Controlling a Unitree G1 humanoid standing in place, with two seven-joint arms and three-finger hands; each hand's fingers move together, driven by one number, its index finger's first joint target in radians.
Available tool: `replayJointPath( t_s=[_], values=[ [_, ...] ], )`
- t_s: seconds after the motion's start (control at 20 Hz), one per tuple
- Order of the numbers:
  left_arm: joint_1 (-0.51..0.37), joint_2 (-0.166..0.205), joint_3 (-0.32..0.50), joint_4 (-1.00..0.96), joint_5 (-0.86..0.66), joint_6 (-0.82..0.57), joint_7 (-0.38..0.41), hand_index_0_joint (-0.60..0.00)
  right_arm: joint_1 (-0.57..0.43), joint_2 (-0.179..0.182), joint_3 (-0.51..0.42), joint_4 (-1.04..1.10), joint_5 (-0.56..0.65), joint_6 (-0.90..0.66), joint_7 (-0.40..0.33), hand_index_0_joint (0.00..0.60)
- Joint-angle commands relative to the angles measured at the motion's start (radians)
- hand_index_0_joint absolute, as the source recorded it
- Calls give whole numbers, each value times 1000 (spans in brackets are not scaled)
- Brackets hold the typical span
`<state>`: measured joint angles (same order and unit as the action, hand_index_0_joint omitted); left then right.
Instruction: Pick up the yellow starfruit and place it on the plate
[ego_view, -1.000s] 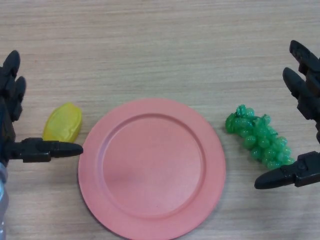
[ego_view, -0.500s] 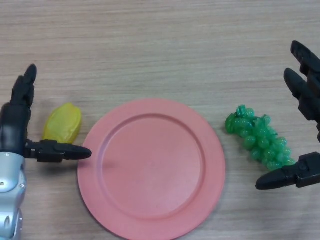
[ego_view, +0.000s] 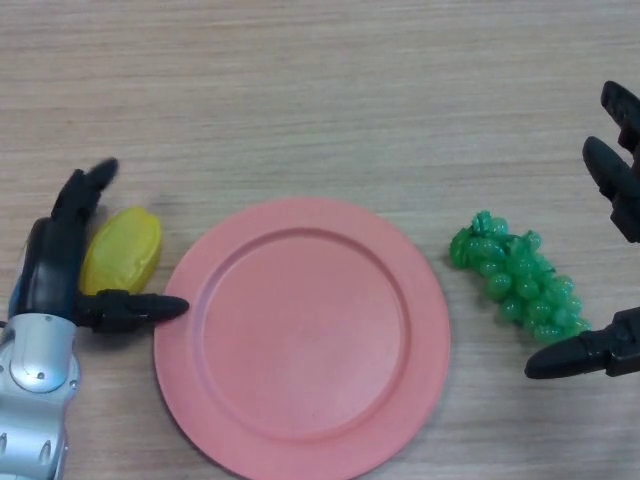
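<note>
The yellow starfruit (ego_view: 122, 250) lies on the wooden desk (ego_view: 320, 90), just beside the left rim of the pink plate (ego_view: 302, 336) and not on it. The left hand (ego_view: 60, 265) brackets the fruit: its fingers (ego_view: 82, 190) reach along the far left side while the thumb extends below the fruit toward the plate rim. The fingers are apart and have not clamped on the fruit; this placement appears intended to set up a pinch, so the grasp is judged not yet made. The right hand (ego_view: 610, 250) shows at the right edge, fingers spread and holding nothing, with a green grape bunch (ego_view: 515, 275) between it and the plate. Open room is adequate: the plate's face is bare and the transfer is short. The tight point is the narrow gap between fruit and plate rim, where the thumb tip lies close to the rim; a lift should clear that rim before moving across.
</note>
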<state>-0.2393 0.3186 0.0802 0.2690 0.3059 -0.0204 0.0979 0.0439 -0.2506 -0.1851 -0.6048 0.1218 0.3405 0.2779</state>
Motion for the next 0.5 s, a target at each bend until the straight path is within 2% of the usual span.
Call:
replayJointPath(
  t_s=[0.05,0.2,0.25,0.3,0.35,0.4,0.5],
  values=[
    [-21,55,53,-44,30,-128,3,-600,-16,-23,-60,-79,44,-101,-12,0],
    [-15,61,67,-51,11,-141,-7,-600,-22,-25,-59,-89,43,-83,-11,0],
    [-22,69,76,-40,19,-163,17,-551,-19,-24,-59,-90,42,-83,-10,0],
    [-22,70,77,-39,21,-168,21,-451,-19,-24,-58,-90,41,-84,-10,0],
    [-21,82,91,-44,42,-185,61,-572,-10,-18,-53,-89,39,-89,-9,0],
    [-19,87,103,-54,45,-189,82,-600,-7,-17,-51,-89,37,-89,-9,0],
    [-8,88,124,-135,-25,-146,63,-600,-10,-18,-53,-103,41,-69,-10,0]
  ],
)
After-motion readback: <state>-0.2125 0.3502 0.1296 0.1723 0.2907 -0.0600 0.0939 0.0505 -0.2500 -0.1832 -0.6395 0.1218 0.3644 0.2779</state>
